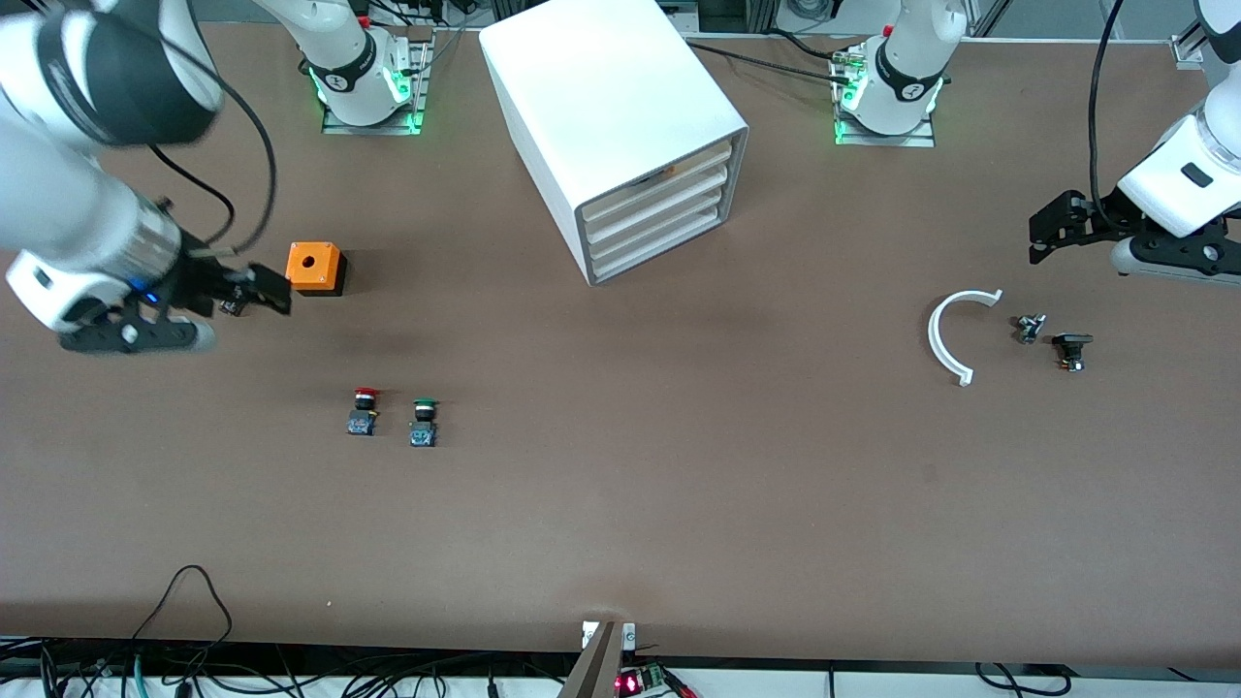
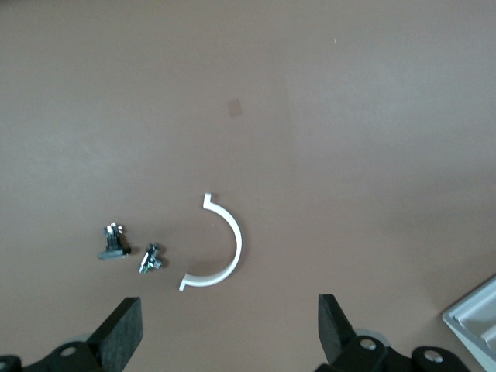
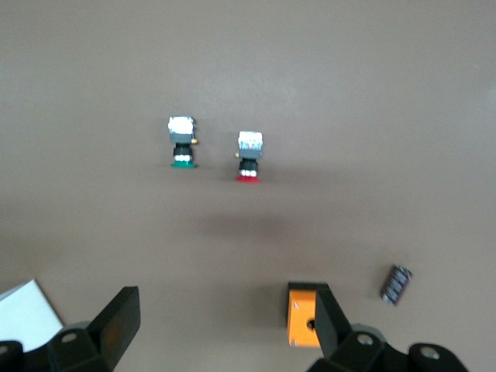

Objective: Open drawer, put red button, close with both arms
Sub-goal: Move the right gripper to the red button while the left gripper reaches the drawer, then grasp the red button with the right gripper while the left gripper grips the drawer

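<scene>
I've got nothing started: drawer shut in cabinet. Red button on worktop beside green one. Left gripper and right gripper w/ fingers released, hovering. Next: pull drawer.

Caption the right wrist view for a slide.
Open right gripper above the orange box, the red button and green button side by side on the table.

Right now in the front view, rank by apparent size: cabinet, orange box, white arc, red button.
1. Big white four-drawer cabinet
2. Curved white plastic arc
3. Orange box with round hole
4. Red-capped push button
</scene>
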Controlling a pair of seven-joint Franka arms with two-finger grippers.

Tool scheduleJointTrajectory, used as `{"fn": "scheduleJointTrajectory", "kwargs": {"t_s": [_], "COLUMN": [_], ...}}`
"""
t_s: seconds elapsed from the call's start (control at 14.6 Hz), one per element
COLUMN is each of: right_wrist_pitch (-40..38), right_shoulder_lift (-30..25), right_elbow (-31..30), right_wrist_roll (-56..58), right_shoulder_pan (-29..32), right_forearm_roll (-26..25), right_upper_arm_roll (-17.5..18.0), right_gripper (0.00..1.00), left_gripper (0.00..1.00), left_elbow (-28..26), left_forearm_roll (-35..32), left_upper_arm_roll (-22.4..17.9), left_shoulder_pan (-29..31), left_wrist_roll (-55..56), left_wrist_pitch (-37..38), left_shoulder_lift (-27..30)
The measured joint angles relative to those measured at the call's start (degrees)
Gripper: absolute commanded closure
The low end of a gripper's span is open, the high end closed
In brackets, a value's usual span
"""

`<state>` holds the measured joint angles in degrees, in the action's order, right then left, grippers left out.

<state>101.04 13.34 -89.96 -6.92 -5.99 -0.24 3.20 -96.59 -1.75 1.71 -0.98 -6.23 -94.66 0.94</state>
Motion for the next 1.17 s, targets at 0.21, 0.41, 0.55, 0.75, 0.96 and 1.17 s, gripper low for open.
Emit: {"fn": "scheduleJointTrajectory", "kwargs": {"t_s": [0.21,0.41,0.55,0.75,0.96,1.17], "right_wrist_pitch": [5.8,11.4,16.2,22.6,25.9,30.8], "right_shoulder_lift": [4.1,9.1,12.8,17.1,19.9,22.1], "right_elbow": [-1.9,-2.6,-3.0,-4.1,-4.7,-5.9], "right_wrist_roll": [0.4,1.9,2.7,3.1,3.1,3.2], "right_shoulder_pan": [0.0,0.0,0.3,0.7,0.7,0.7], "right_forearm_roll": [0.0,0.0,0.0,0.0,0.0,0.0], "right_upper_arm_roll": [0.0,-0.2,-0.4,-0.6,-0.6,-0.7], "right_gripper": [0.0,0.0,0.0,0.0,0.0,0.0], "left_gripper": [0.0,0.0,0.0,0.01,0.05,0.17], "left_elbow": [-0.2,-0.4,-0.7,-1.5,-5.2,-11.7], "left_forearm_roll": [4.6,13.5,20.1,29.1,40.0,50.3], "left_upper_arm_roll": [1.7,3.5,5.2,8.9,9.8,11.6], "left_shoulder_pan": [-0.5,-1.0,-1.2,-1.3,-1.4,-1.3], "left_wrist_roll": [-0.3,-0.3,-1.3,-3.1,-10.9,-21.1], "left_wrist_pitch": [6.7,8.8,9.7,9.5,5.9,-2.7], "left_shoulder_lift": [-1.8,-5.1,-7.1,-9.6,-11.5,-13.2]}}
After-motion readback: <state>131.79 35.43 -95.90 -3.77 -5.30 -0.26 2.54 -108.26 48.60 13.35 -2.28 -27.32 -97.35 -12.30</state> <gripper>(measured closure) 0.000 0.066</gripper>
